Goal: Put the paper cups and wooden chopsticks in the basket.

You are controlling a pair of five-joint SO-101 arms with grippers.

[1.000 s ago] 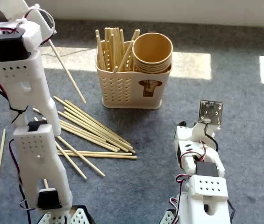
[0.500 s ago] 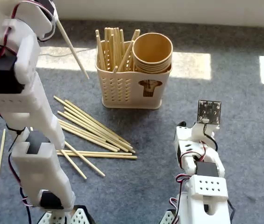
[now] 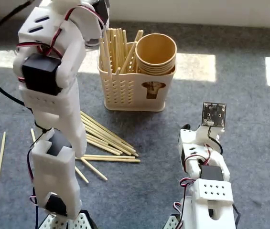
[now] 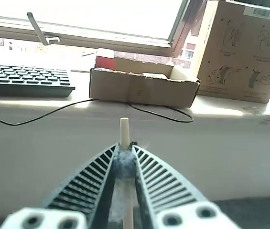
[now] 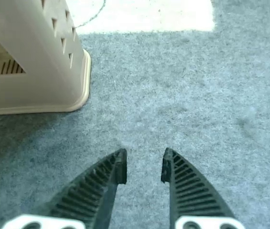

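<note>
The left gripper, clamped on a pale wooden chopstick, holds it nearly upright over the left side of the beige perforated plastic basket. The right gripper sits slightly parted and empty.

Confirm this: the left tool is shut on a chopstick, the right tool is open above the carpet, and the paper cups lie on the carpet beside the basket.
Wrong in one part: the high view shows the paper cups stacked inside the basket, not on the carpet. The left tool is shut on a chopstick and the right tool is open above the carpet.
</note>
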